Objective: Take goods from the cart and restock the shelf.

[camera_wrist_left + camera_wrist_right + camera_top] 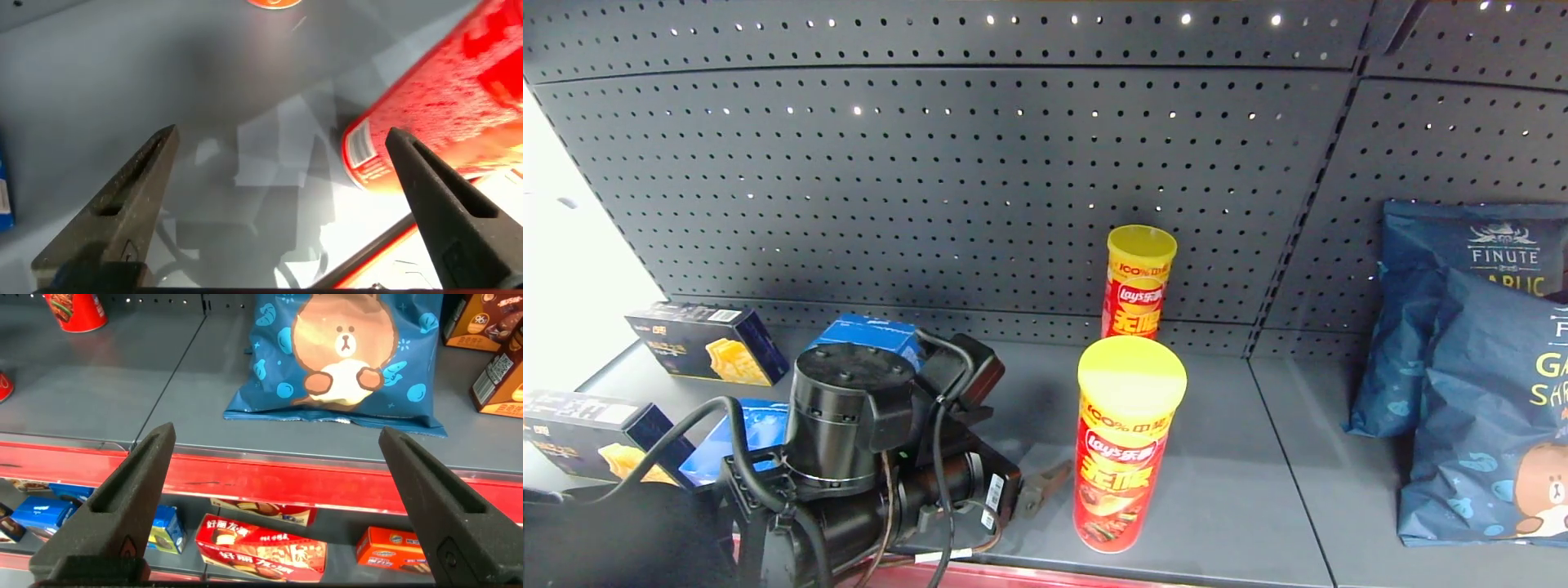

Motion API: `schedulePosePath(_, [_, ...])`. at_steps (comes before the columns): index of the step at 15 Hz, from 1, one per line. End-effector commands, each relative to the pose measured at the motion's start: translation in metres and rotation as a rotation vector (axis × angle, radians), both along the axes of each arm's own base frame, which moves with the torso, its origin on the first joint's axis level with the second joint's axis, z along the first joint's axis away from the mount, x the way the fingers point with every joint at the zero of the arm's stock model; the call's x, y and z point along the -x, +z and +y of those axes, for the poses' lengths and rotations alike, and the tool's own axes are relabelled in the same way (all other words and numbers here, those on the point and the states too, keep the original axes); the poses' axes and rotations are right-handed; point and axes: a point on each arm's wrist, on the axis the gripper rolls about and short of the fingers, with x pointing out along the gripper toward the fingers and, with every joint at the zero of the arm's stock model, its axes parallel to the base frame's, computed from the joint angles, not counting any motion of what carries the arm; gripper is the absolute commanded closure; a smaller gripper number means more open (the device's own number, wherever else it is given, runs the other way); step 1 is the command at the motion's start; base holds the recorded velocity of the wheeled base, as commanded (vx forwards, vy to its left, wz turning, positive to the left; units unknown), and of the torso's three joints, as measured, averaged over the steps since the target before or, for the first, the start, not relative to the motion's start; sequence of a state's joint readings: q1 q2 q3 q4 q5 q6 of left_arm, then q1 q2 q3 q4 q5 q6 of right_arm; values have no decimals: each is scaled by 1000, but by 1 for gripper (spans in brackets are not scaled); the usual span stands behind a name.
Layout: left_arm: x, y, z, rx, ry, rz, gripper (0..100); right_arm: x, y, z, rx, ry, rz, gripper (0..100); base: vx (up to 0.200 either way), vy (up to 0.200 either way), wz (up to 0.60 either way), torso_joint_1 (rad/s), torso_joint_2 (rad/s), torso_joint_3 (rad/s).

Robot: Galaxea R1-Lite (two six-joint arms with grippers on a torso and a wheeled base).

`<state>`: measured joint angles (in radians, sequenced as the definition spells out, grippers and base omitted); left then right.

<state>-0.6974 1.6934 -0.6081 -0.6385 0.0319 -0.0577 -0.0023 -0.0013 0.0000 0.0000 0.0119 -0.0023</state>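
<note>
- Two red chip cans with yellow lids stand upright on the grey shelf (1241, 490). The front can (1131, 441) is near the shelf's edge, and the rear can (1140, 282) is straight behind it, by the pegboard (931, 204).
- The left gripper (282, 132) sits just left of the front can, low over the shelf, its jaws spread wide and empty.
- The right gripper (278, 431), well right of the front can, is likewise spread and empty, facing a blue bear bag (343, 359).
- Dark boxes (707, 343) lie far left of the front can.
</note>
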Motion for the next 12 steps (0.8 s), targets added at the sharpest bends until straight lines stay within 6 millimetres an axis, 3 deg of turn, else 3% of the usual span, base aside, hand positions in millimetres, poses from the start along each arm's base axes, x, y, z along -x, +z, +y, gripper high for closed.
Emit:
schedulePosePath(1, [1,2,-1,7,-6,-7,0,0,0,0,1,1,1,0,0,0,0,0,0,0])
schedulePosePath(12, [-2,5,-5,15,-9,-18,0,0,0,0,1,1,1,0,0,0,0,0,0,0])
